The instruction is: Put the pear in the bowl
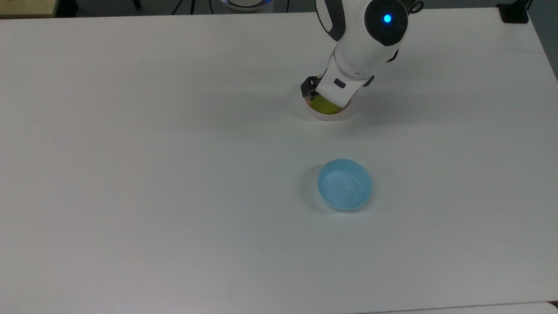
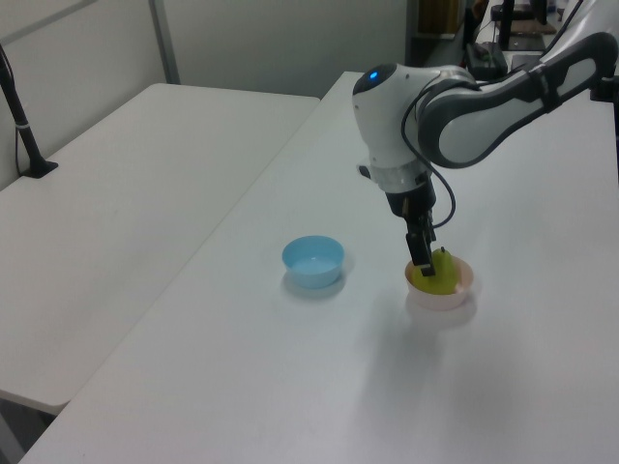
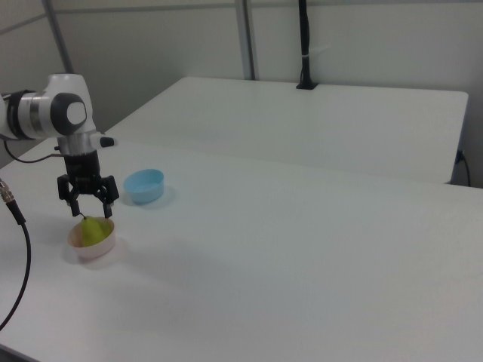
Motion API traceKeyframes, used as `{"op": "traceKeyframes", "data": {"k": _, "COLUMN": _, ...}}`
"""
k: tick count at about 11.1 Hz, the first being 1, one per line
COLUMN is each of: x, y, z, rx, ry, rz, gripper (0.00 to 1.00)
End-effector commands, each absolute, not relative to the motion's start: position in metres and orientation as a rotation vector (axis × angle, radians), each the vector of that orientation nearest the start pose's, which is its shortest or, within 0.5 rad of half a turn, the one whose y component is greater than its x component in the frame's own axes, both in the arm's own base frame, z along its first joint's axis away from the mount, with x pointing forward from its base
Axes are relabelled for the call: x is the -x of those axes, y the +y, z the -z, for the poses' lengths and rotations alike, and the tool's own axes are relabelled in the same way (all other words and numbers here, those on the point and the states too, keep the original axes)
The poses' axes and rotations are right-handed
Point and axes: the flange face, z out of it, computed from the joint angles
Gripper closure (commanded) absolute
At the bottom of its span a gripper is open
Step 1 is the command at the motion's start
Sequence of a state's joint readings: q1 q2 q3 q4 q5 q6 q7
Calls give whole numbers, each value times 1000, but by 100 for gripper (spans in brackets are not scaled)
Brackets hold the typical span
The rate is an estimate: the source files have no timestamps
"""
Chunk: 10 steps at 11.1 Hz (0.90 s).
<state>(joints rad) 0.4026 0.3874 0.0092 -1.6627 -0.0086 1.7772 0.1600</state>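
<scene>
**A:** Where is the pear?

**B:** It sits inside the pink bowl. The bowl stands on the white counter.

**A:** And the fingers?

**B:** In the right view they are spread apart, one on each side, just above the pear. They are not squeezing it. The pear lies under the gap between them, with its stem pointing up toward that gap.

**A:** What about the top view?

**B:** There the white arm covers most of the gripper. One dark finger pokes out by the bowl's rim on the top view's left. A bit of yellow-green pear peeks out in the bowl below the arm.

**A:** And the left view?

**B:** It looks at the gripper from the side. One dark finger hangs in front of the pear, so the gap is hard to see. The pear rests low in the bowl.

**A:** Is there another bowl?

**B:** Yes, a light blue bowl. It stands well apart from the pink one. In the right view the blue bowl is farther back and to the right view's right.
</scene>
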Motion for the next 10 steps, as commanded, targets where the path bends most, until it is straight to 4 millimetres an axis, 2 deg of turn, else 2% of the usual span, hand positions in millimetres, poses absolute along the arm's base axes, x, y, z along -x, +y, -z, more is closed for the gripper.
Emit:
{"op": "traceKeyframes", "data": {"k": 1, "x": -575, "y": 223, "z": -433, "rx": 3182, "ry": -321, "rz": -284, "gripper": 0}}
{"op": "traceKeyframes", "data": {"k": 3, "x": -573, "y": 186, "z": -473, "rx": 3186, "ry": -234, "rz": -256, "gripper": 0}}
{"op": "traceKeyframes", "data": {"k": 5, "x": -574, "y": 135, "z": -516, "rx": 3175, "ry": -120, "rz": -160, "gripper": 0}}
{"op": "traceKeyframes", "data": {"k": 8, "x": -572, "y": 80, "z": -542, "rx": 3202, "ry": 15, "rz": -143, "gripper": 0}}
{"op": "traceKeyframes", "data": {"k": 10, "x": -573, "y": 52, "z": -549, "rx": 3205, "ry": 85, "rz": -172, "gripper": 0}}
